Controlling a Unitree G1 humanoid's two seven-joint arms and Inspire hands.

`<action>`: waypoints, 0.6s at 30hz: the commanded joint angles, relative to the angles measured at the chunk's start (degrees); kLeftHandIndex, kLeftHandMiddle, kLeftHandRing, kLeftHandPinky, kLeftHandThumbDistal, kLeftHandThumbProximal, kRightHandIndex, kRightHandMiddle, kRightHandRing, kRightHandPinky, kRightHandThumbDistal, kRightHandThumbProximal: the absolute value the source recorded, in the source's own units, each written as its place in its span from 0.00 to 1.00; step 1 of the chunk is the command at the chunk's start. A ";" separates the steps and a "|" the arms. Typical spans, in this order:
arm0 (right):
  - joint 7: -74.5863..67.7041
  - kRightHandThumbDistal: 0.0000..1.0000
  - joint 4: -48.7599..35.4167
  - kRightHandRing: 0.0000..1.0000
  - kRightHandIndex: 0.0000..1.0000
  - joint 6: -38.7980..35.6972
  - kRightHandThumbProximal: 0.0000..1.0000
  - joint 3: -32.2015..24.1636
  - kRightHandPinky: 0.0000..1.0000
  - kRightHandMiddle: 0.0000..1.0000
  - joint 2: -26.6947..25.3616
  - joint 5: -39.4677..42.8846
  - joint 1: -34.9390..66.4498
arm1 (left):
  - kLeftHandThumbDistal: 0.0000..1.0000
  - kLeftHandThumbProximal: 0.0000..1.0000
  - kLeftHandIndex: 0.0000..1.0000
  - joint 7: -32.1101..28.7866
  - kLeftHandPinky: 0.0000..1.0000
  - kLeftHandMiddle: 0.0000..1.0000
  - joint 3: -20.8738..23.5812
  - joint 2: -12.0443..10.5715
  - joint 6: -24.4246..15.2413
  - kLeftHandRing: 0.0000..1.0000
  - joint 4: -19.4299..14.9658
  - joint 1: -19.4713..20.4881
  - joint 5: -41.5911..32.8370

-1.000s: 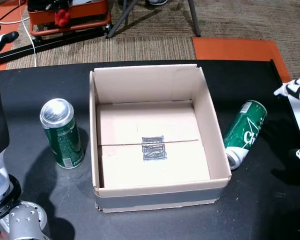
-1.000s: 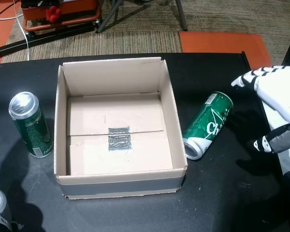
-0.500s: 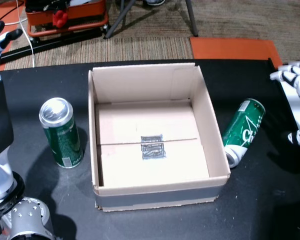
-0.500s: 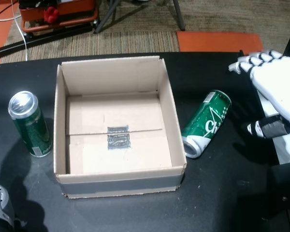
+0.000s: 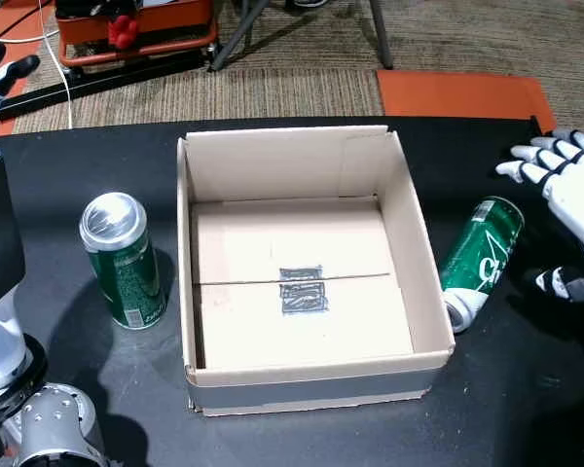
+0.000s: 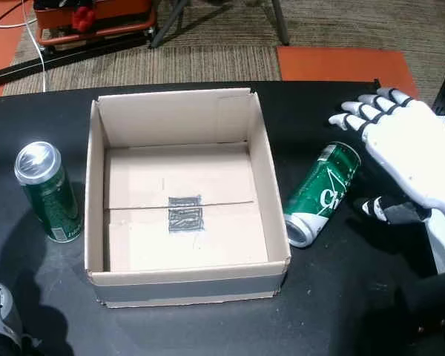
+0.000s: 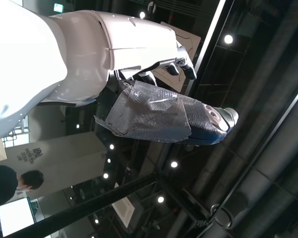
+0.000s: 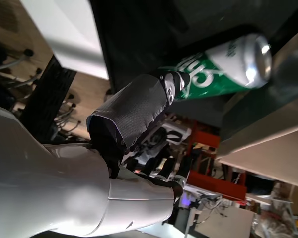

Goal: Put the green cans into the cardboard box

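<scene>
Green and upright, the standing can stood far to the left of the right hand, beyond the empty cardboard box, so neither can was packed yet. The left hand held nothing; whether its fingers were apart I cannot tell. The lying can rested just beside the right hand's spread fingers, untouched, its long axis slanting, silver top toward the robot.

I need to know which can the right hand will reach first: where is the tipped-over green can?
In both head views the tipped-over green can lies on the black table, just right of the cardboard box, with the open right hand beside it.
</scene>
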 commanded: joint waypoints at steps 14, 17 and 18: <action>-12.45 1.00 10.54 0.85 0.83 -4.59 0.21 10.94 0.82 0.83 -0.22 -7.74 -5.47 | 0.63 0.75 0.72 -0.62 0.92 0.80 0.02 -0.52 -0.35 0.96 -0.22 0.04 0.20; -12.85 1.00 11.51 0.85 0.81 -4.89 0.23 11.96 0.81 0.81 -0.04 -7.97 -6.24 | 0.64 0.75 0.72 -0.62 0.92 0.80 -0.03 -0.64 -0.33 0.96 -0.41 0.16 0.15; -13.36 1.00 11.66 0.85 0.81 -4.59 0.22 12.46 0.81 0.81 -0.04 -8.41 -6.51 | 0.64 0.75 0.71 -0.67 0.92 0.80 0.05 -0.63 -0.42 0.96 -0.34 0.15 0.09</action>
